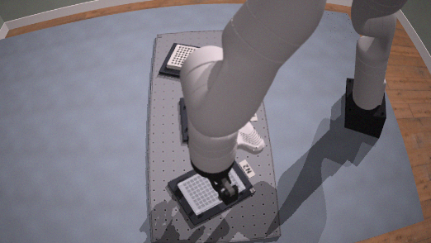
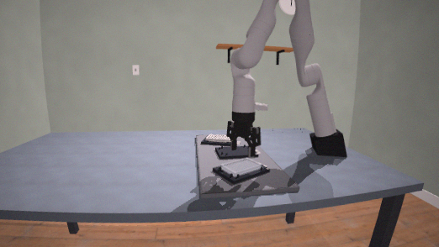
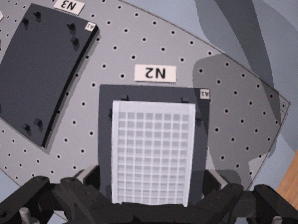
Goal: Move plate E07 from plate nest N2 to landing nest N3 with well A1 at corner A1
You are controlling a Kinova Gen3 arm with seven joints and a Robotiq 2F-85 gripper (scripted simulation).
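Note:
Plate E07 (image 1: pixel 201 193), a white well plate, lies flat on the black nest N2 at the near end of the grey perforated board; it also shows in the exterior view (image 2: pixel 240 167) and the wrist view (image 3: pixel 153 152). My gripper (image 1: pixel 227 191) hangs above the plate with its fingers wide open and empty; in the exterior view the gripper (image 2: pixel 244 144) is clearly above the plate. The landing nest N3 (image 3: pixel 41 70) is a bare black plate in the middle of the board, mostly hidden by my arm in the top view. Plate E01 (image 1: pixel 180 56) sits on nest N1 at the far end.
The grey board (image 1: pixel 165 136) lies on a blue-grey table. My arm's black base (image 1: pixel 365 111) stands on the table to the right. White labels N2 (image 3: pixel 154 72) and N3 (image 3: pixel 68 6) mark the nests.

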